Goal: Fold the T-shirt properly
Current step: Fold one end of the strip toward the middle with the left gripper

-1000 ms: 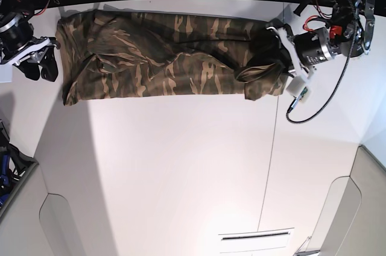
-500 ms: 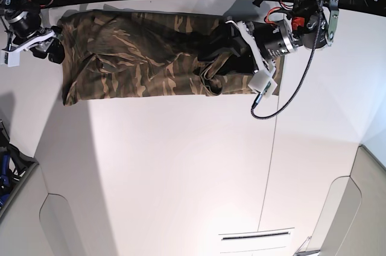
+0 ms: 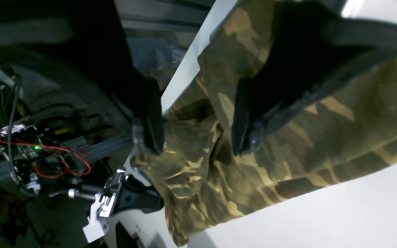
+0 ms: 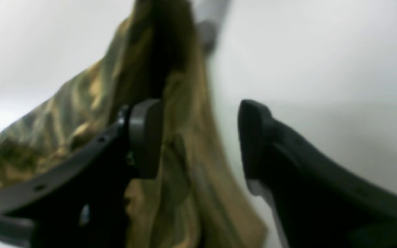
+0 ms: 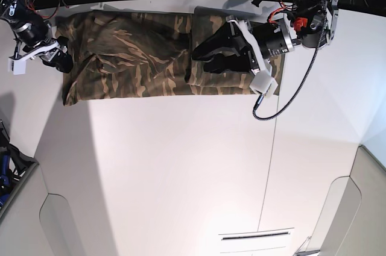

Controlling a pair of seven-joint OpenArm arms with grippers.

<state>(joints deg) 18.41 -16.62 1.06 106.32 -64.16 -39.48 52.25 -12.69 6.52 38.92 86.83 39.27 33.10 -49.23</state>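
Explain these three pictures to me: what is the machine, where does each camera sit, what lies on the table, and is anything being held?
This is a robot with two arms, working to fold a shirt. The base view looks down on a white table. The other two cameras ride on the wrists, looking past each hand's black fingers. A camouflage T-shirt lies in a long band along the table's far edge. The left hand hovers open over its folded end; the right hand is open at the other end. Neither holds the cloth.
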